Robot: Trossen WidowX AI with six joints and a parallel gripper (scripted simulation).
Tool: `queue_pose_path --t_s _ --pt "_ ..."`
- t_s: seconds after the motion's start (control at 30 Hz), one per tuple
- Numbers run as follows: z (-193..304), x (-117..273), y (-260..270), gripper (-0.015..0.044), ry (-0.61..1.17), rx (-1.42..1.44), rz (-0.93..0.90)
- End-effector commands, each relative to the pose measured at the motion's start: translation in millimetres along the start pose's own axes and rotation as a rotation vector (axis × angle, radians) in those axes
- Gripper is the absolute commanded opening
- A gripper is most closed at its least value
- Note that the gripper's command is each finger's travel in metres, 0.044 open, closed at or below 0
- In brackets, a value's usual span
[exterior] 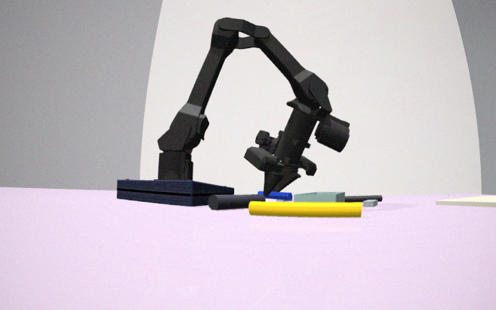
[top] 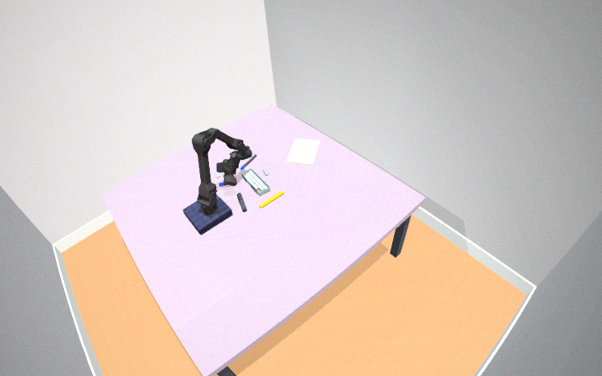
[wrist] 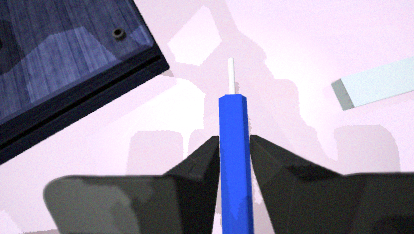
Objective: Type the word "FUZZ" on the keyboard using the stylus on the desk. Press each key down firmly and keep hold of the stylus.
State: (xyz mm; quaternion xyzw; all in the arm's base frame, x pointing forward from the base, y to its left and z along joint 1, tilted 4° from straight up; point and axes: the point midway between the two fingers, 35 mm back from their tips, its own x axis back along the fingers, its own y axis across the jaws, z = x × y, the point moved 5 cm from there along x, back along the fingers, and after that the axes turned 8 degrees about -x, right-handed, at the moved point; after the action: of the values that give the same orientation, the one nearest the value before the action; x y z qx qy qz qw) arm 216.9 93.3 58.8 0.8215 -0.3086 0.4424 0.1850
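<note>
Leftmost in the exterior view, my dark blue base plate (top: 191, 214) (exterior: 154, 188) (wrist: 95, 75) sits on the desk (top: 266, 261) (exterior: 242, 262) (wrist: 300, 30). The white tip of the stylus points past its corner, so I should lift clear before swinging. Next right, a thick dark cylinder (top: 242, 202) (exterior: 231, 201) lies close to my pincer (top: 229, 182) (exterior: 268, 193) (wrist: 235, 142); a straight rise should keep me off it.

My pincer is closed on the blue body of the stylus (top: 222, 184) (exterior: 283, 195) (wrist: 234, 190), pads on opposite sides, tip projecting freely. The stylus is low over the desk, nearly level; whether it touches I cannot tell. I want firm, even pressure, because a key's push could pivot or slide it.

Further right stands the keyboard (top: 255, 182) (exterior: 319, 196), untouched by the tip. Once up, I should angle the tip down, then press F squarely.
</note>
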Motion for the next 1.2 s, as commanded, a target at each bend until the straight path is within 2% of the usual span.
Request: queue_pose_path --t_s 0.0,0.1,0.33,1.17 --pt "-10.0 22.6 -1.6 0.0 0.014 0.012 0.016" --pt "-17.4 34.2 0.3 0.0 0.013 0.012 0.016" --pt "-16.4 31.7 0.6 0.0 0.006 -0.021 0.02" --pt "4.7 51.5 -5.4 0.0 -0.176 -0.967 0.159"
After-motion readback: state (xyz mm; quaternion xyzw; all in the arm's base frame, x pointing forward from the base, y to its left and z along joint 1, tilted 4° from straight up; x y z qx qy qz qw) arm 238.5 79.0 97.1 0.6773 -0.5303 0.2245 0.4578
